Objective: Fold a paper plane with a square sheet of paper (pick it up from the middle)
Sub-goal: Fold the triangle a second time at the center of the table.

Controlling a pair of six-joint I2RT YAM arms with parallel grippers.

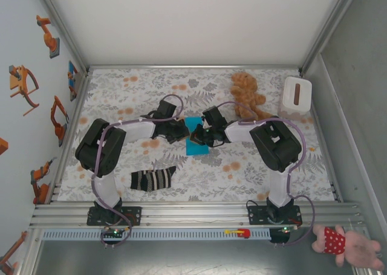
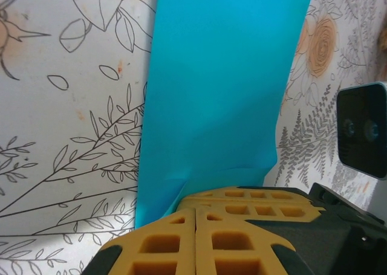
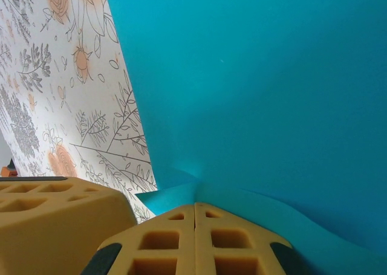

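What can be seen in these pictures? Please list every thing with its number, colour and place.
paper: one, turquoise-blue, middle of the table
sock: one, black-and-white striped, near edge, left of centre
teddy bear: one, brown, far right of the table
box: one, white, right of the bear
plush toy: one, pink and red, off the table, near right corner
tablecloth: one, white with flowers, covering the table
left hand: one, yellow and black, shut on the paper's left side
right hand: one, yellow and black, shut on the paper, close to the left hand
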